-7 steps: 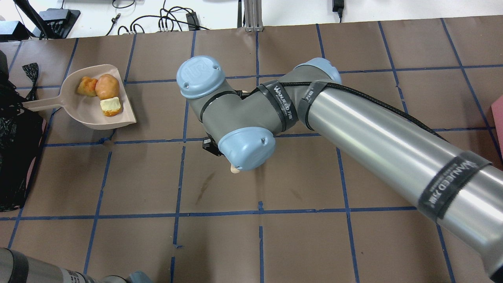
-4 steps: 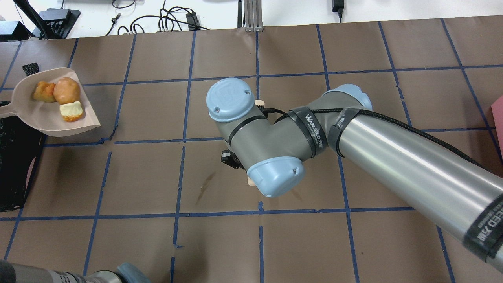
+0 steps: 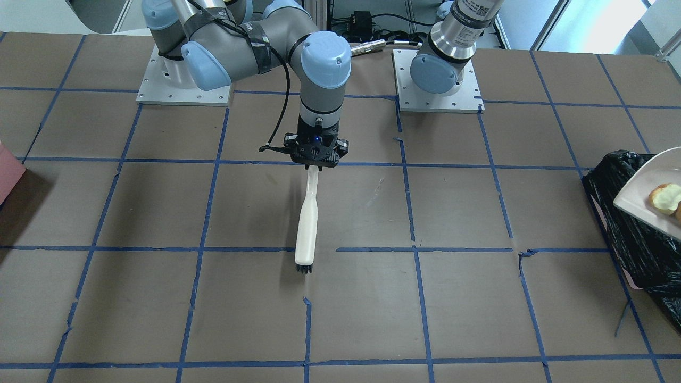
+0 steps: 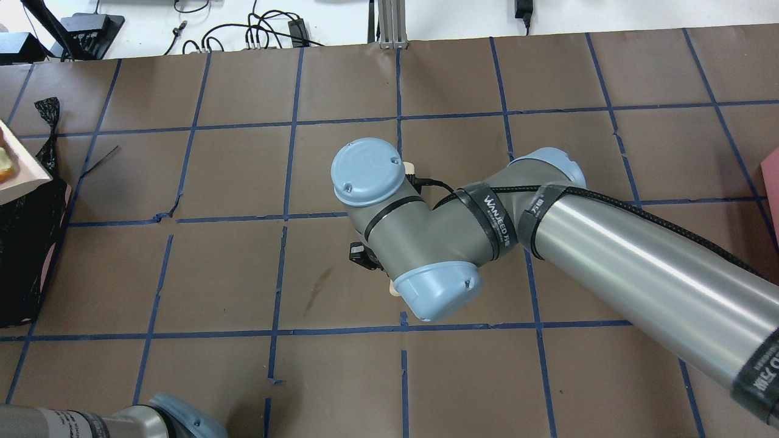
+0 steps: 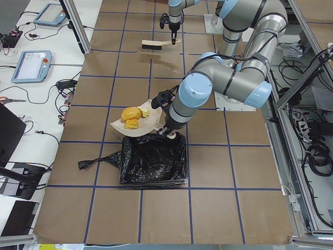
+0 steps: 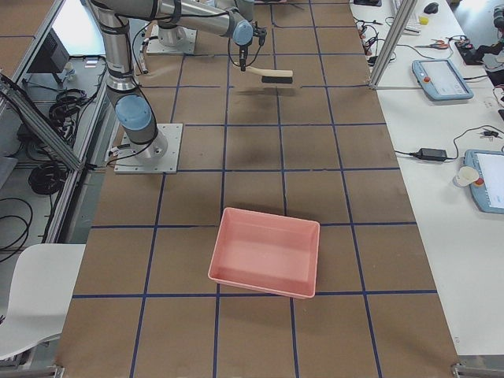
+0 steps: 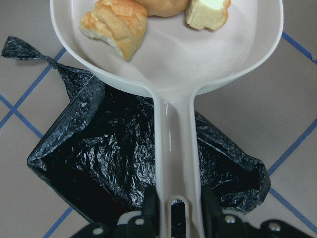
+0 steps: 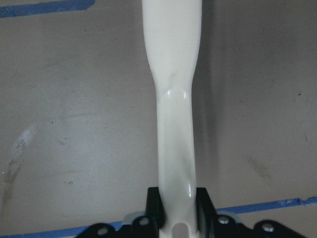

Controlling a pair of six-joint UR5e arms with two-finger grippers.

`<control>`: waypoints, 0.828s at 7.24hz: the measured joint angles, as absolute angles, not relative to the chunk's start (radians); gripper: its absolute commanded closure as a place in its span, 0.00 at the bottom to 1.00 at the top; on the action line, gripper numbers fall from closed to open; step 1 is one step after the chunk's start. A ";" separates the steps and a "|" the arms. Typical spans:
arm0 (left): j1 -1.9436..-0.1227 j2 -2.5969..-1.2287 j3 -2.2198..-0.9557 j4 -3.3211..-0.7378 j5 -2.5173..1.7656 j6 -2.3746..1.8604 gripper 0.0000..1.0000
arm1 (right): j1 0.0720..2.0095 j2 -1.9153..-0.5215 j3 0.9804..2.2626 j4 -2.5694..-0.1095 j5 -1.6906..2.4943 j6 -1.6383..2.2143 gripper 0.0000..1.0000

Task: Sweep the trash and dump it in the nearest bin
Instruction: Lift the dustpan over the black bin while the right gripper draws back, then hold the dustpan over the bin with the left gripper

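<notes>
My left gripper [image 7: 176, 208] is shut on the handle of a pale dustpan [image 7: 178, 64] and holds it above the bin [image 7: 114, 158], which is lined with a crinkled black bag. The trash lies in the pan: a brown lump [image 7: 161, 6], a torn golden chunk [image 7: 116, 22] and a pale chunk [image 7: 208, 11]. In the exterior left view the pan [image 5: 136, 121] hangs over the bin's [image 5: 153, 161] far edge. My right gripper [image 3: 315, 157] is shut on the handle of a white brush [image 3: 307, 218], bristles just above the table at mid-table.
A pink tray [image 6: 266, 250] lies on the table's right end, far from the bin. The brown paper table cover [image 3: 457, 213] is marked with blue tape lines. The right arm's wrist [image 4: 426, 243] hangs over the table's middle.
The dustpan with the trash has moved left, over the bin. The right arm with the brush has drawn back to the right and toward the robot.
</notes>
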State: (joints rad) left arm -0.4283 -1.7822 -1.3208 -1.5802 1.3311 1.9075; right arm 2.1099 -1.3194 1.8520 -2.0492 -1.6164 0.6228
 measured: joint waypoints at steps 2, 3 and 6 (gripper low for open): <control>-0.308 -1.812 -1.285 -1.610 1.299 2.001 1.00 | 2.112 -1.313 1.854 -2.058 -1.616 0.628 0.92; -0.262 -1.832 -1.281 -1.598 1.309 2.057 1.00 | 2.113 -1.312 1.856 -2.066 -1.614 0.631 0.92; -0.217 -1.876 -1.284 -1.508 1.410 2.149 1.00 | 2.116 -1.297 1.862 -2.107 -1.605 0.644 0.93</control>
State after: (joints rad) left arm -0.2171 -1.8762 -1.2837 -1.5083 1.4103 2.1488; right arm 2.1161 -1.2968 1.8624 -2.1072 -1.6051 0.6442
